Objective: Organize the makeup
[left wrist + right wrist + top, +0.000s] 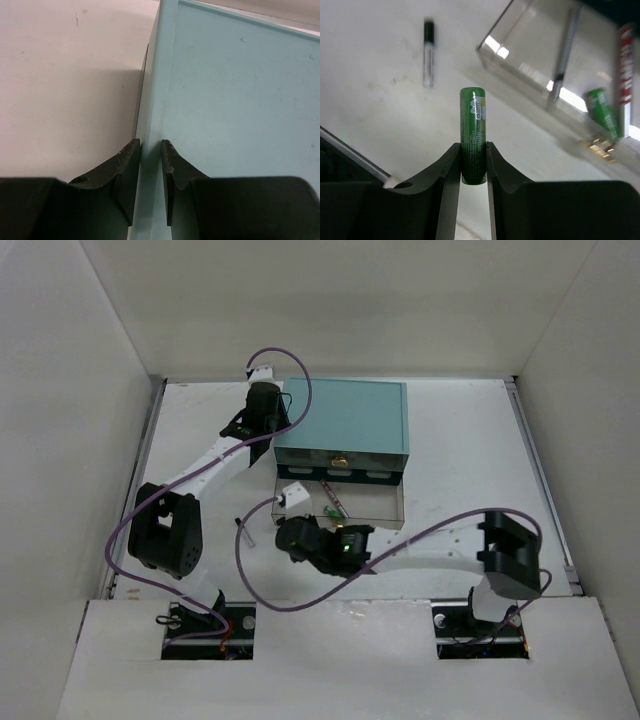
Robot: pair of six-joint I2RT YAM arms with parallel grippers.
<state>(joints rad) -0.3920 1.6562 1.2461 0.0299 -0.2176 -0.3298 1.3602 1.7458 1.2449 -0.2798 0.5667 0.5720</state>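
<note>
My right gripper (pixel 472 148) is shut on a short green stick (pixel 472 125), which juts out past the fingertips above the table. In the top view this gripper (pixel 288 537) hovers just in front of the clear pulled-out drawer (pixel 392 508). Inside the drawer lie a grey-green pencil (pixel 563 57), a red pencil (pixel 624 65) and a second green stick (pixel 603 118). A black-and-white tube (pixel 428 52) lies on the table left of the drawer. My left gripper (pixel 150 146) is shut on the left edge of the teal drawer box (pixel 240 100).
The teal drawer box (pixel 345 418) stands at the back middle of the table, its clear drawer open toward the arms. White walls enclose the table on three sides. Purple cables loop over both arms.
</note>
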